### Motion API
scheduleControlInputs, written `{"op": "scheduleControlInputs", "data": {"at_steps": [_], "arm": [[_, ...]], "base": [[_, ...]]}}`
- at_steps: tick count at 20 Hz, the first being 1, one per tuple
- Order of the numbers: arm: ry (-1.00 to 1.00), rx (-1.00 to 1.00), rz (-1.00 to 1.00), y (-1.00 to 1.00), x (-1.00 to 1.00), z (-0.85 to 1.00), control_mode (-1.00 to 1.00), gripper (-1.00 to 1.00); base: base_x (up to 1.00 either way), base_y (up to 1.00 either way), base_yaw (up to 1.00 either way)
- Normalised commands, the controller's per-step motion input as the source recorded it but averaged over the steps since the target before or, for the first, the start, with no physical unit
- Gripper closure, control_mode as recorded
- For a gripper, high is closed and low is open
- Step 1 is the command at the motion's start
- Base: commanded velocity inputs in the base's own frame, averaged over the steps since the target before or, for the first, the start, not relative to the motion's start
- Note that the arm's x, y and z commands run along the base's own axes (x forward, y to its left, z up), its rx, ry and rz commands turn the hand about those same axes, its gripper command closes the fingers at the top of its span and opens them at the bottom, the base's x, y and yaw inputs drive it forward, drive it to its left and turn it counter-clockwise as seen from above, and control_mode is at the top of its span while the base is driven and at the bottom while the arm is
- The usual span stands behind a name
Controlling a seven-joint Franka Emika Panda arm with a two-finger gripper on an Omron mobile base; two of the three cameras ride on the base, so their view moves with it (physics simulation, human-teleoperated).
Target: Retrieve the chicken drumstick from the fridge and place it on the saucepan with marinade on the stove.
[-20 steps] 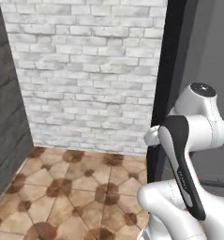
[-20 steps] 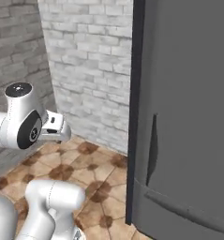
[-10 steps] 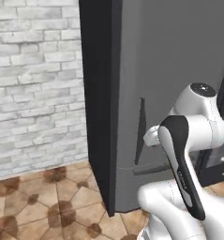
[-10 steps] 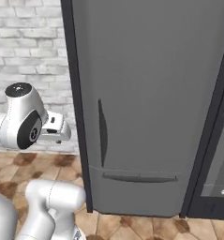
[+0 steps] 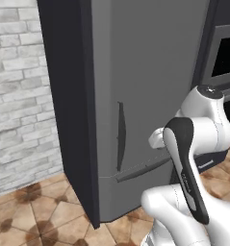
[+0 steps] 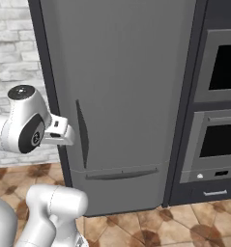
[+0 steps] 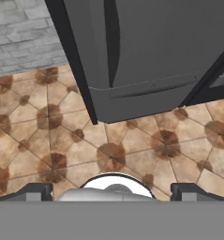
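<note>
Base has swung since half a second ago, views now face the fridge [image 6: 122, 96] squarely | claw [image 7: 111, 190] tips wide apart, holding nothing, above tiled floor [image 7: 48, 140] | fridge shut, drumstick unseen | wall oven [image 6: 218, 111] beside it | brick wall [image 5: 20, 96] behind.

The closed grey fridge [image 6: 122, 96] stands beside a dark wall oven [image 6: 218, 116]; the brown tiled floor [image 6: 184, 226] lies below.

Non-task bits around the wall oven

Wall oven [image 6: 218, 116] w/ two dark glass windows, stacked; drawer [image 6: 216, 192] under it. Brick wall [image 5: 18, 96] well to oven's left; brown patterned floor tiles [image 7: 132, 154] below & in front.
</note>
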Motion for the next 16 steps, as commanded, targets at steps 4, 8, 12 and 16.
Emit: {"op": "scheduleControlInputs", "data": {"at_steps": [4,8,12,16], "arm": [[0.0,0.0,0.0,0.0,0.0,0.0,1.0,-1.0],[0.0,0.0,0.0,0.0,0.0,0.0,1.0,-1.0],[0.0,0.0,0.0,0.0,0.0,0.0,1.0,-1.0],[0.0,0.0,0.0,0.0,0.0,0.0,1.0,-1.0]], "base": [[0.0,0.0,0.05],[0.0,0.0,0.21],[0.0,-0.19,0.39],[0.0,-0.53,0.35]]}}
